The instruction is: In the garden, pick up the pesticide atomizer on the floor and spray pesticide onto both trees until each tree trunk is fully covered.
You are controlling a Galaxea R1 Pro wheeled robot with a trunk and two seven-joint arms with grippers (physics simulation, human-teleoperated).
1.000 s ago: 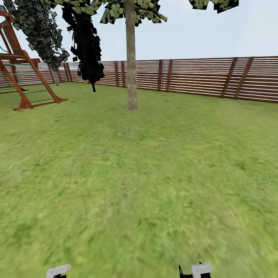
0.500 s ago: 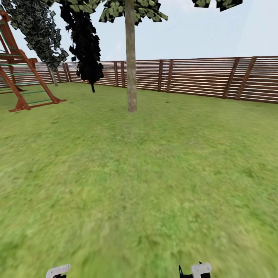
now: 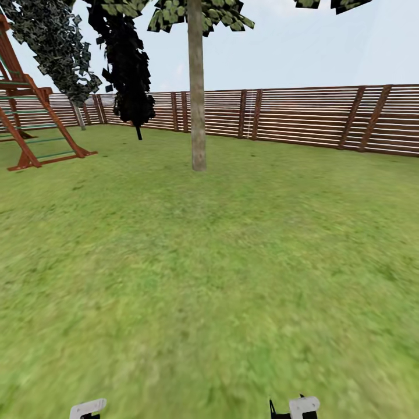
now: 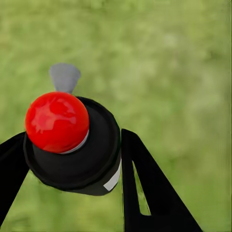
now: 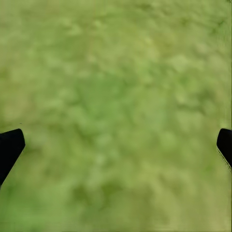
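Observation:
The pesticide atomizer (image 4: 77, 162) has a black round body, a glossy red knob and a grey nozzle. My left gripper (image 4: 72, 140) is shut on it, one black finger on each side, above blurred grass. One tree stands ahead in the head view, and its pale mottled trunk (image 3: 198, 105) rises from the lawn at centre, a few metres off. Its green leaf flakes (image 3: 198, 13) spread along the frame's upper edge. My right gripper (image 5: 117, 142) is open over bare grass, its fingertips (image 5: 10, 145) far apart. No specks of pesticide are visible.
A reddish-brown slat fence (image 3: 302, 116) rings the lawn behind the tree. A red wooden play frame (image 3: 29, 128) stands at the left. A near-black cone tree (image 3: 129, 70) and a dark grey-leaved tree (image 3: 55, 46) stand at the back left. Open grass (image 3: 209, 279) lies between me and the trunk.
The whole head view has shifted as the camera moved forward. The trunk base sits slightly lower and the play frame has slid left. Both arms keep the same pose.

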